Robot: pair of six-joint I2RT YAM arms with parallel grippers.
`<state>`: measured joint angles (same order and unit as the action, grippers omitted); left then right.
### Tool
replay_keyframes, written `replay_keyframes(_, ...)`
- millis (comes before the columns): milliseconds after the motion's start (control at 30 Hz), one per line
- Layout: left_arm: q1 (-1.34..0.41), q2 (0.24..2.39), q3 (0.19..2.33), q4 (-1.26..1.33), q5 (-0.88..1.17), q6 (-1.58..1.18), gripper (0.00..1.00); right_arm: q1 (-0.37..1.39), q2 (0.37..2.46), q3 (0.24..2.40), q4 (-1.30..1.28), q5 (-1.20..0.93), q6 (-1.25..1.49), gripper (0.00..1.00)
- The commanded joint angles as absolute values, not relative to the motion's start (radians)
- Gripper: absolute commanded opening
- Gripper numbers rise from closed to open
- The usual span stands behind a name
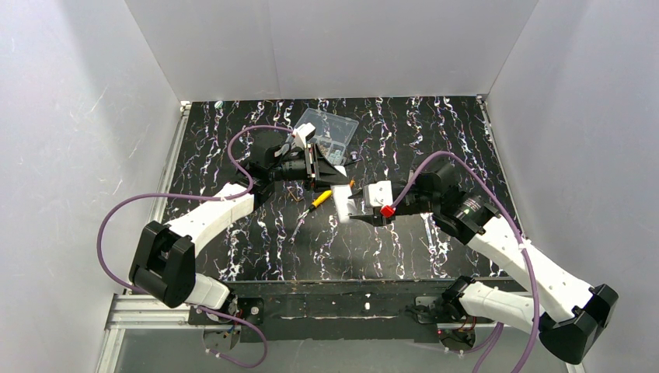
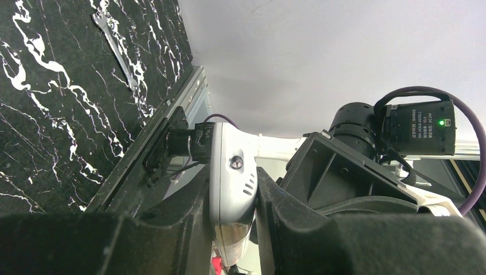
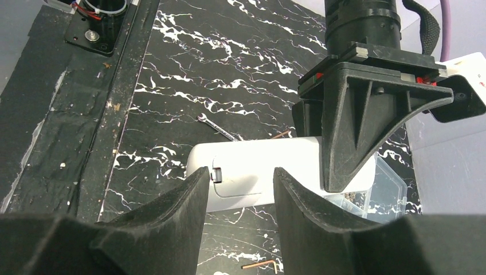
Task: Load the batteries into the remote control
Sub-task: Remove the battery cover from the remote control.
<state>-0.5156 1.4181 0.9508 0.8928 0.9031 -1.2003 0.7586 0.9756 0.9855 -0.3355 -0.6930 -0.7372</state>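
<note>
My left gripper (image 1: 326, 172) is shut on the remote control (image 1: 340, 203), a slim white handset held off the table over its middle. In the left wrist view the remote control (image 2: 232, 172) is clamped edge-on between the two black fingers (image 2: 172, 229). From the right wrist camera I see the remote control's (image 3: 258, 172) back with its closed cover and a small latch at the left end. My right gripper (image 3: 236, 192) stands open just short of that end, with nothing between its fingers. I cannot pick out the batteries in any view.
A yellow-handled screwdriver (image 1: 317, 202) lies on the black marbled table just left of the remote. A clear compartmented box (image 1: 326, 128) sits at the back. A small wrench (image 3: 218, 127) and a copper hex key (image 3: 261, 264) lie on the table. White walls enclose three sides.
</note>
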Motion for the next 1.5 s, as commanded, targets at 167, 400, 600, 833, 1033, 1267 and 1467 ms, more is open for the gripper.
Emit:
replay_keyframes(167, -0.519, 1.404, 0.979, 0.958, 0.960, -1.205, 0.00, 0.753, 0.979, 1.010, -0.304, -0.670, -0.743, 0.53)
replay_keyframes(400, -0.519, 1.405, 0.977, 0.962, 0.960, -1.205, 0.00, 0.754, 0.975, 1.000, -0.276, -0.651, -0.741, 0.53)
replay_keyframes(600, -0.520, 1.406, 0.975, 0.963, 0.959, -1.206, 0.00, 0.753, 0.970, 0.997, -0.260, -0.637, -0.739, 0.53)
replay_keyframes(833, -0.521, 1.407, 0.974, 0.966, 0.960, -1.207, 0.00, 0.754, 0.957, 0.992, -0.236, -0.628, -0.727, 0.53)
replay_keyframes(1033, -0.519, 1.407, 0.971, 0.972, 0.960, -1.210, 0.00, 0.753, 0.950, 0.988, -0.218, -0.623, -0.719, 0.53)
replay_keyframes(1267, -0.520, 1.412, 0.973, 0.977, 0.962, -1.213, 0.00, 0.754, 0.945, 0.988, -0.207, -0.616, -0.715, 0.53)
replay_keyframes(1467, -0.520, 1.413, 0.974, 0.975, 0.962, -1.215, 0.00, 0.753, 0.939, 0.988, -0.211, -0.606, -0.716, 0.53)
